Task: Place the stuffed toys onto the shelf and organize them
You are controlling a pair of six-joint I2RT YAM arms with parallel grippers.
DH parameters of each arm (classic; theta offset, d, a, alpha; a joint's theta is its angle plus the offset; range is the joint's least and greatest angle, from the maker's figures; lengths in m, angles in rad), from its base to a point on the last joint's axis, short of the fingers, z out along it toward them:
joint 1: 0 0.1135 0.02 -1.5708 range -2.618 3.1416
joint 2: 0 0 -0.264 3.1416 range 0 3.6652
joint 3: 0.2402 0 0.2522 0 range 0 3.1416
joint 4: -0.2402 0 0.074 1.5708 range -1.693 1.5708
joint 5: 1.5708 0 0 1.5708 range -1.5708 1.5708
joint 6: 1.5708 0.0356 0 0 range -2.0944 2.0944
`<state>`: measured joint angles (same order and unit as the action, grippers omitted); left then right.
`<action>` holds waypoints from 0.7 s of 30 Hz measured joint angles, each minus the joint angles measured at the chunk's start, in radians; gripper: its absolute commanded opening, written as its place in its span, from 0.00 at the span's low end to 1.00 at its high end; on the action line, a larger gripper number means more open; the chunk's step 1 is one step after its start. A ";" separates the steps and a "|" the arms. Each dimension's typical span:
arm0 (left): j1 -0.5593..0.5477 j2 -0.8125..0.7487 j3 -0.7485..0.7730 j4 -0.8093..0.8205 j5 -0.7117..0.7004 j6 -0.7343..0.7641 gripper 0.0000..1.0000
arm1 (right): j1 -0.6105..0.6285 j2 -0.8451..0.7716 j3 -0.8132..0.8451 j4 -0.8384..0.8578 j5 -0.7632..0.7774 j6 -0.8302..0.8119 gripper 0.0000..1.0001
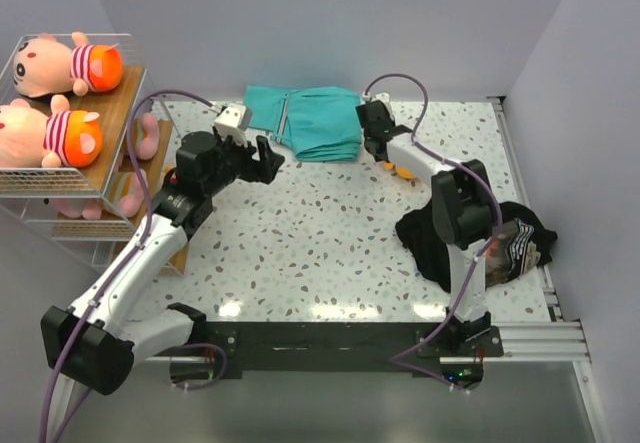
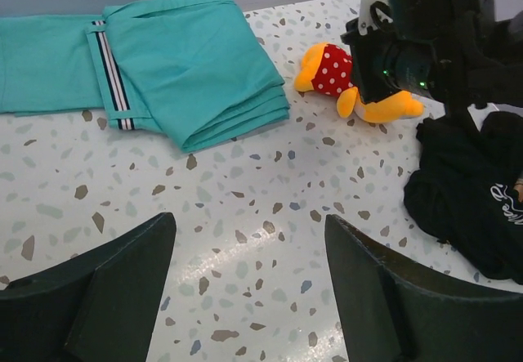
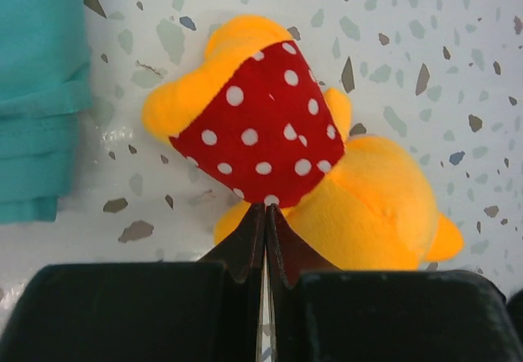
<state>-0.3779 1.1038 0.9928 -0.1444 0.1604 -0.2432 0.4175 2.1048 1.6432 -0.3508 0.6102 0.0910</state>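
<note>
An orange stuffed toy (image 3: 261, 125) in a red dotted dress lies on the speckled table beside the teal cloth; it also shows as the orange toy (image 2: 333, 72) and, half hidden under the arm, the orange toy (image 1: 402, 170). My right gripper (image 3: 265, 208) is shut, its tips meeting right at the hem of the dress, with no fabric visible between them. My left gripper (image 2: 249, 219) hangs open over bare table, well short of the toy. Two pink stuffed toys (image 1: 62, 63) (image 1: 50, 135) with striped shirts lie on the shelf (image 1: 112, 123) at the far left. More pink plush (image 1: 128, 191) shows on a lower tier.
A folded teal cloth (image 1: 305, 118) lies at the back centre. A black garment with white lettering (image 1: 480, 238) is heaped at the right, close to the right arm's base. White walls close in the table at the back and right.
</note>
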 measured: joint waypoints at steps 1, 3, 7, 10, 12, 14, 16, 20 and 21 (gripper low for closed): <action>0.001 0.001 0.003 0.000 0.001 -0.007 0.78 | 0.000 -0.037 -0.035 0.007 -0.007 0.005 0.00; 0.002 0.001 0.012 -0.002 0.005 -0.020 0.78 | 0.000 -0.160 -0.134 0.027 -0.021 0.023 0.10; 0.005 0.002 0.037 -0.002 0.022 -0.035 0.79 | 0.001 -0.336 -0.218 0.097 -0.005 0.037 0.33; 0.005 0.002 0.049 0.002 0.045 -0.035 0.79 | 0.000 -0.322 -0.171 0.145 0.002 0.034 0.43; 0.005 0.001 0.049 0.002 0.054 -0.034 0.79 | -0.002 -0.251 -0.102 0.152 0.000 0.018 0.55; 0.005 -0.001 0.045 0.006 0.060 -0.034 0.79 | -0.006 -0.172 -0.039 0.132 -0.016 0.002 0.60; 0.005 -0.015 0.027 0.018 0.063 -0.034 0.79 | -0.013 -0.092 0.014 0.097 -0.039 -0.014 0.63; 0.005 -0.037 0.000 0.028 0.063 -0.034 0.78 | -0.042 0.003 0.038 0.029 -0.079 -0.024 0.65; 0.005 -0.037 0.000 0.029 0.064 -0.034 0.78 | -0.051 0.017 0.042 0.018 -0.084 -0.025 0.65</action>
<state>-0.3733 1.0672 0.9924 -0.1158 0.2245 -0.2775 0.3668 2.1216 1.6852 -0.3325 0.5259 0.0658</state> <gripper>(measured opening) 0.788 0.644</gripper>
